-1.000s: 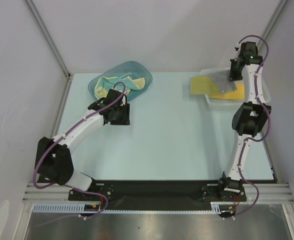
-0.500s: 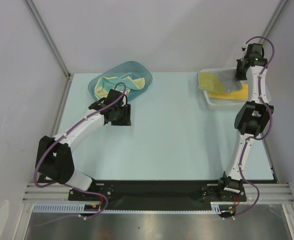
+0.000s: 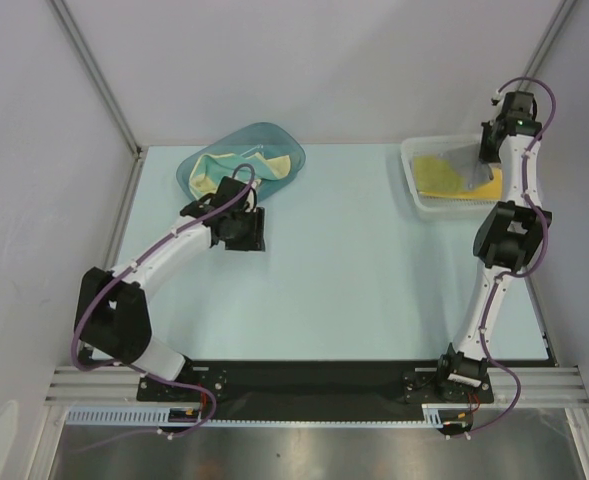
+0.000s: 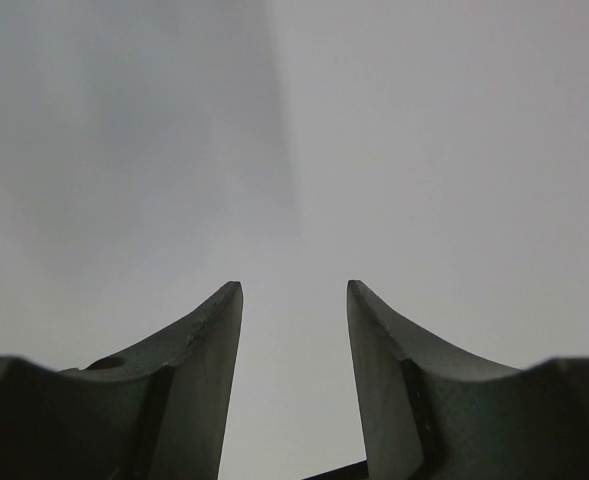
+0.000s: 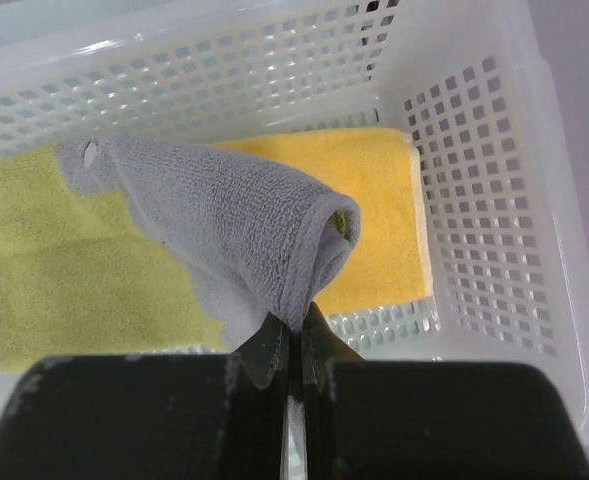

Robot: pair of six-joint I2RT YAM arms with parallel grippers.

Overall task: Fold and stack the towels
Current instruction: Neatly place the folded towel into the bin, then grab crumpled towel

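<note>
My right gripper (image 5: 296, 325) is shut on the folded edge of a towel (image 5: 224, 215) that is grey outside with olive-yellow showing inside the fold. It hangs over the white mesh basket (image 5: 474, 150), where a bright yellow towel (image 5: 379, 200) lies flat. From above, the held towel (image 3: 464, 160) hangs inside the basket (image 3: 410, 170) at the back right. My left gripper (image 3: 242, 230) sits just in front of the teal tub (image 3: 264, 130), which holds crumpled yellowish towels (image 3: 224, 172). In its wrist view the left gripper (image 4: 294, 300) is open with nothing between its fingers.
Grey walls close in the table on the left, back and right. The basket stands against the right wall, and the tub is at the back left. The left wrist view shows only a blank grey surface.
The right gripper has moved right with the towel, pulling it off the basket's left rim so it now hangs inside. The left arm has barely shifted.
</note>
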